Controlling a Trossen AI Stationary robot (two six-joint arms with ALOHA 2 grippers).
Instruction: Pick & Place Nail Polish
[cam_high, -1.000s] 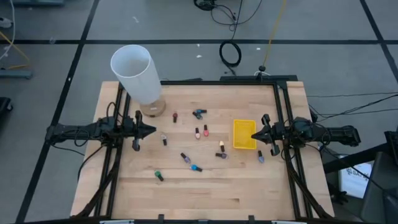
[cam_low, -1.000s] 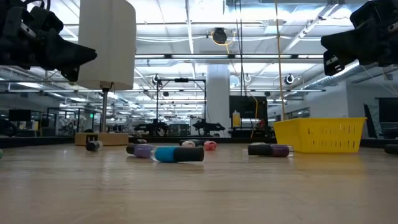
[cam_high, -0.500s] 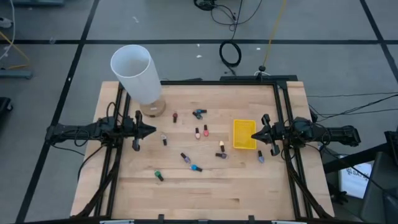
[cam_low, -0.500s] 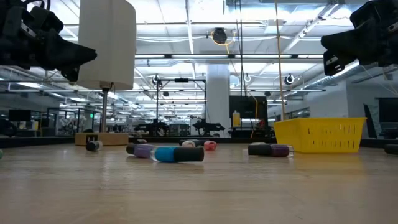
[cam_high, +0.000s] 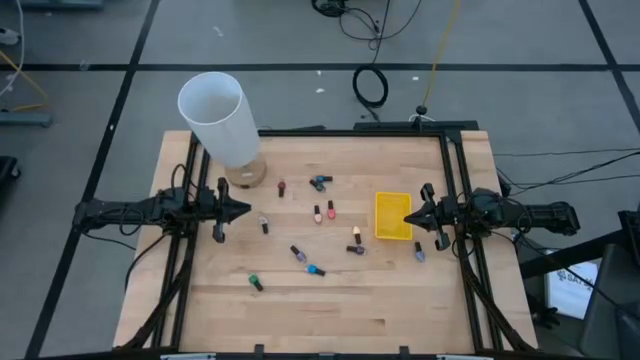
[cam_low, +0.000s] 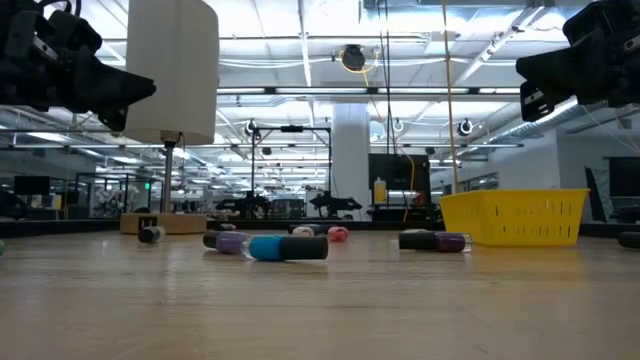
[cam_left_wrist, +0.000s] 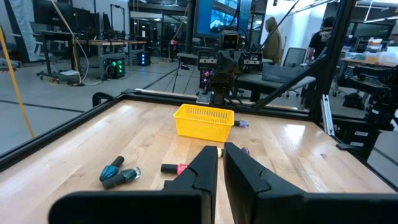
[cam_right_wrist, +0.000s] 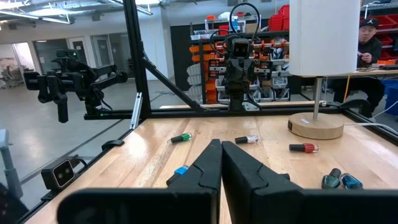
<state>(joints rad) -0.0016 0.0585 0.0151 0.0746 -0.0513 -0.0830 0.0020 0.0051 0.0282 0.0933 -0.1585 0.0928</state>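
Observation:
Several tiny nail polish bottles lie on their sides across the middle of the wooden table: a red one, a teal pair, a blue one, a green one and a purple one. My left gripper hovers shut at the table's left edge, pointing level toward the middle. My right gripper hovers shut at the right edge, just to the right of the yellow bin. Both hold nothing.
A tall white cylinder on a round wooden base stands at the far left corner. A black frame runs along the table's edges. Bare wood lies along the near edge. A person sits beyond the table.

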